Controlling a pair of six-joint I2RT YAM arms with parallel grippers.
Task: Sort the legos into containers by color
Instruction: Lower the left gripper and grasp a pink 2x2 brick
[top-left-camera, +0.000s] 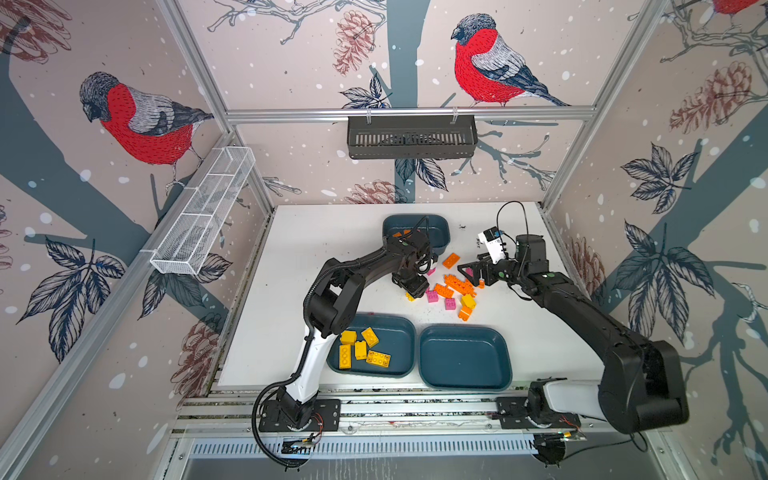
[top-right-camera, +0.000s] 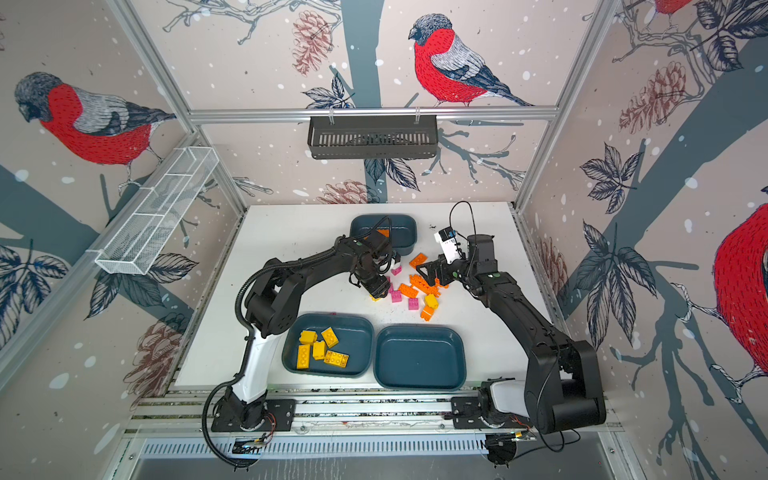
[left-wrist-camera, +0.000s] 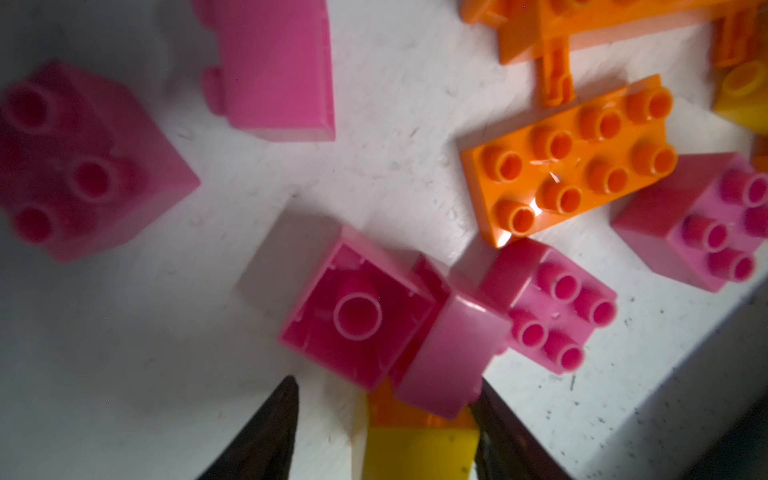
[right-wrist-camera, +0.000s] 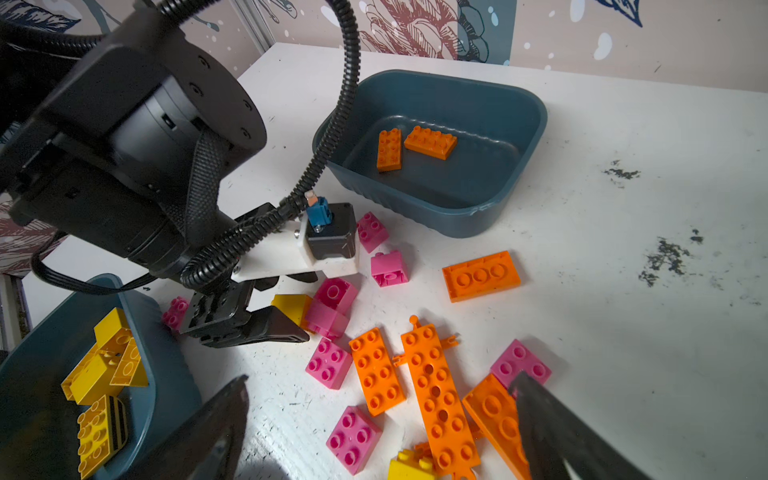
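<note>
Loose legos (top-left-camera: 453, 286) in orange, pink and yellow lie mid-table. My left gripper (left-wrist-camera: 386, 388) is down at the pile's left end, jaws part-way in around a yellow brick (left-wrist-camera: 415, 453). One finger (left-wrist-camera: 494, 428) touches the brick and a gap remains at the other. My right gripper (right-wrist-camera: 380, 378) hovers wide open over orange bricks (right-wrist-camera: 436, 395), holding nothing. The far container (right-wrist-camera: 457, 208) holds two orange bricks (right-wrist-camera: 430, 141). The near left container (top-left-camera: 399, 345) holds several yellow bricks (top-left-camera: 359, 349). The near right container (top-left-camera: 463, 357) is empty.
A black slotted basket (top-left-camera: 411, 137) hangs on the back rail. A white wire mesh basket (top-left-camera: 203, 212) hangs on the left wall. Both arm bases sit on the aluminium rails (top-left-camera: 415, 409) at the table's front edge. Walls close in three sides.
</note>
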